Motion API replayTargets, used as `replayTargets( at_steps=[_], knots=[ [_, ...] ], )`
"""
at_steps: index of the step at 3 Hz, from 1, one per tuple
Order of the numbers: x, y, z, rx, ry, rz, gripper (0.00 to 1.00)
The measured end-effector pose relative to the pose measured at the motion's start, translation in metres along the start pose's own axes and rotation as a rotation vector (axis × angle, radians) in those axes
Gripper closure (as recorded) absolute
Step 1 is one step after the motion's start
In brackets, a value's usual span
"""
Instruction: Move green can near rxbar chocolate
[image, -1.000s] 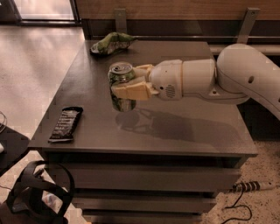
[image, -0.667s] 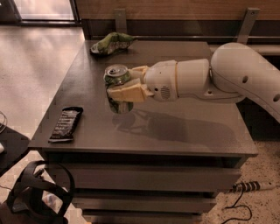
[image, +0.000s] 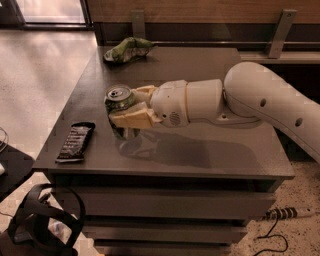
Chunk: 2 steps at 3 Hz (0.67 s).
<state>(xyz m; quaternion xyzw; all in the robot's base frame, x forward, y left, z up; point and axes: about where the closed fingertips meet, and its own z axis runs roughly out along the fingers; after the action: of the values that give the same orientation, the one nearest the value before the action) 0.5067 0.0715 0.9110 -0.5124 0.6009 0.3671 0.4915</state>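
Currently the gripper (image: 124, 106) is clamped side-on around the green can (image: 118, 100). Can is upright, left of centre on the table (image: 210, 65); can't tell whether it's just clear of the surface or touching it. The rxbar chocolate (image: 75, 141) lies flat at the front-left edge, apart from the can. My read of the step: translate left and toward the front, low, no tilt. Stop just beside the bar without riding onto the wrapper or nudging it off the edge. Seat the can flat before releasing. The snack bag (image: 127, 48) at the back is out of the path.
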Motion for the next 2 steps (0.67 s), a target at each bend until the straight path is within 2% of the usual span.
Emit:
replayTargets(
  at_steps=[2],
  knots=[
    [0.0099, 0.0145, 0.017, -0.077, -0.048, -0.015, 1.0]
  ],
)
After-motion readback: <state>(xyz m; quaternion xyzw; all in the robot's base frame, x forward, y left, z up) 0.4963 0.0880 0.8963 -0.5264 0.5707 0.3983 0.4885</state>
